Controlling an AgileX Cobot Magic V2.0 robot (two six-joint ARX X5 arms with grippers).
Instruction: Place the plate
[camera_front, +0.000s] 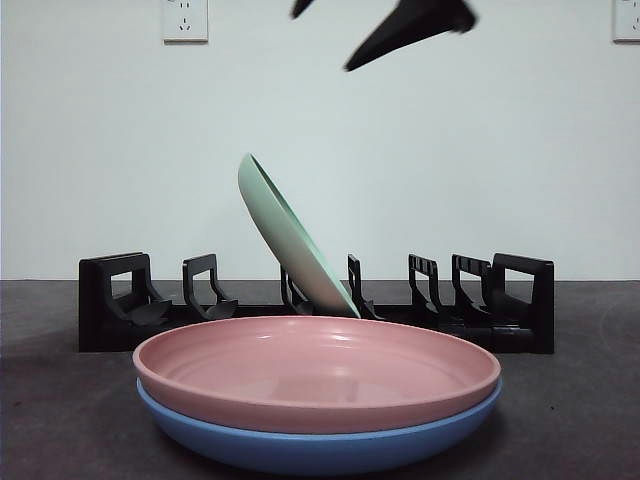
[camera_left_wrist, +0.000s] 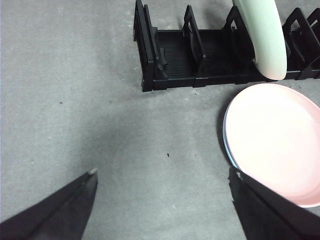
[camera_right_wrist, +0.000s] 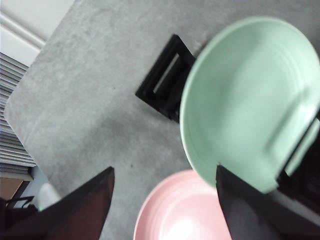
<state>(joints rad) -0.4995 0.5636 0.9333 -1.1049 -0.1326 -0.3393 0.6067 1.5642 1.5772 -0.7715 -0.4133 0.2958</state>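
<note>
A light green plate stands tilted on edge in a middle slot of the black rack; it also shows in the left wrist view and the right wrist view. A pink plate lies stacked on a blue plate on the table in front of the rack. My right gripper is open and empty, high above the green plate and the pink plate; it shows as a black tip at the top of the front view. My left gripper is open and empty over bare table, beside the pink plate.
The rack has several free slots on both sides of the green plate. The grey table runs open beside the rack's end. Wall sockets sit on the white back wall.
</note>
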